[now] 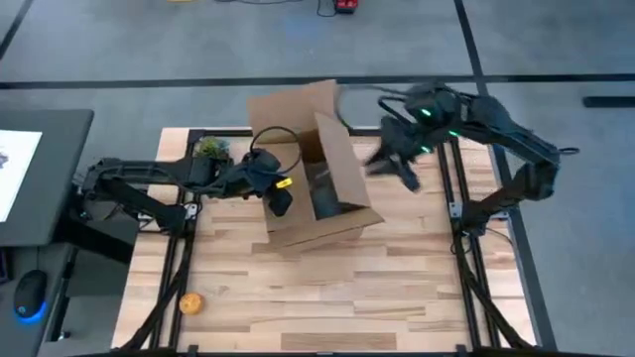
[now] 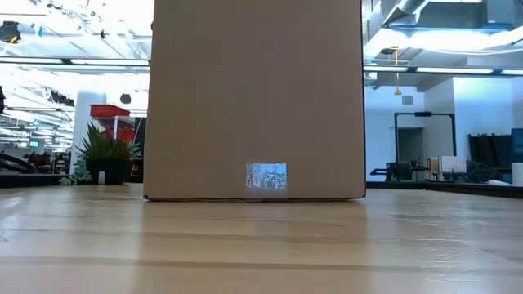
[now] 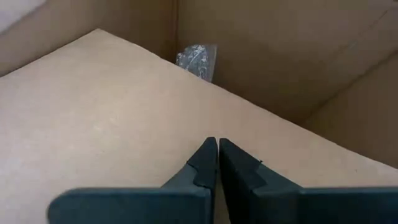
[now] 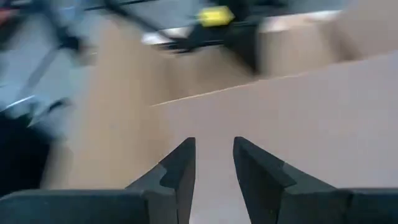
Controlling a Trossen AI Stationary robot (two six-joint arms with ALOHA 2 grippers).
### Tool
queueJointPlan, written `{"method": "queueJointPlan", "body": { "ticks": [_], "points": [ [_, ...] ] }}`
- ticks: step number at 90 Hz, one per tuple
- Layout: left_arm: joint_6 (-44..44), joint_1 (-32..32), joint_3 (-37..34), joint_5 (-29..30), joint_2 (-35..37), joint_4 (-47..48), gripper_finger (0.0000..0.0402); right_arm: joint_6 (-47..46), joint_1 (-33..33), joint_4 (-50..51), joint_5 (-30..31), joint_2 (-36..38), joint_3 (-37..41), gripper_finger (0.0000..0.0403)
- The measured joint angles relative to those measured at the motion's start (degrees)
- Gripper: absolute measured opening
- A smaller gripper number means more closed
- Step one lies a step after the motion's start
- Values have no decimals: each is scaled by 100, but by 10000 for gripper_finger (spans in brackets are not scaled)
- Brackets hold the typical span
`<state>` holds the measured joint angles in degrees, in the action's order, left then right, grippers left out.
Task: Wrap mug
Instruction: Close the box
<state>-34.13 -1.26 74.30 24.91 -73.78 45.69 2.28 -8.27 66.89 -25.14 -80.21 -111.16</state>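
Box: a brown cardboard box (image 1: 317,183) stands open in the middle of the table (image 1: 327,288), one flap up toward 12 o'clock
Mug: deep inside the box there is a shiny crinkly bundle (image 3: 198,59); it may be the mug in its wrap, but only a small bit shows, so that is a guess
Left gripper: the left gripper (image 1: 281,201) sits at the box's 9 o'clock side, its two fingers pressed together with nothing between them, just over a box flap
Right gripper: the right gripper (image 1: 397,164) is at the box's 3 o'clock side, up off the table, its fingers a little apart and holding nothing
Step now: it looks like the box flaps are being folded over the bundle
Do it well: push each flap down slowly and flat, one side at a time; keep the fingers out of the box so the bundle is not bumped
Other things: a small plant (image 1: 210,149) at 10 o'clock and an orange ball (image 1: 191,302) at 7 o'clock, both well apart from the box
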Motion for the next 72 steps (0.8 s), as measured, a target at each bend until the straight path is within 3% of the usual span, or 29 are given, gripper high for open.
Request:
{"method": "queueJointPlan", "body": {
  "ticks": [7, 19, 29, 39, 46, 72],
  "points": [
    [-7, 0, 0, 0, 0, 0, 0, -319, 614, 400, 122, 76, -8, 100],
    [-9, 0, 0, 7, 2, -2, 0, -931, 1752, 252, 1148, -66, 239, 96],
    [-25, -2, 0, 9, 2, -7, 0, -1272, 2376, -456, 2425, -148, 678, 92],
    [-174, -2, 0, 24, 2, -39, 0, -1704, 2675, -655, 4252, -185, 952, 89],
    [-255, -51, 2, 13, 2, -46, 0, -1820, 2767, -772, 5138, -253, 996, 86],
    [-472, -162, 2, -65, -31, -644, 0, -1898, 2891, -811, 5624, -34, 549, 81]
  ]
}}
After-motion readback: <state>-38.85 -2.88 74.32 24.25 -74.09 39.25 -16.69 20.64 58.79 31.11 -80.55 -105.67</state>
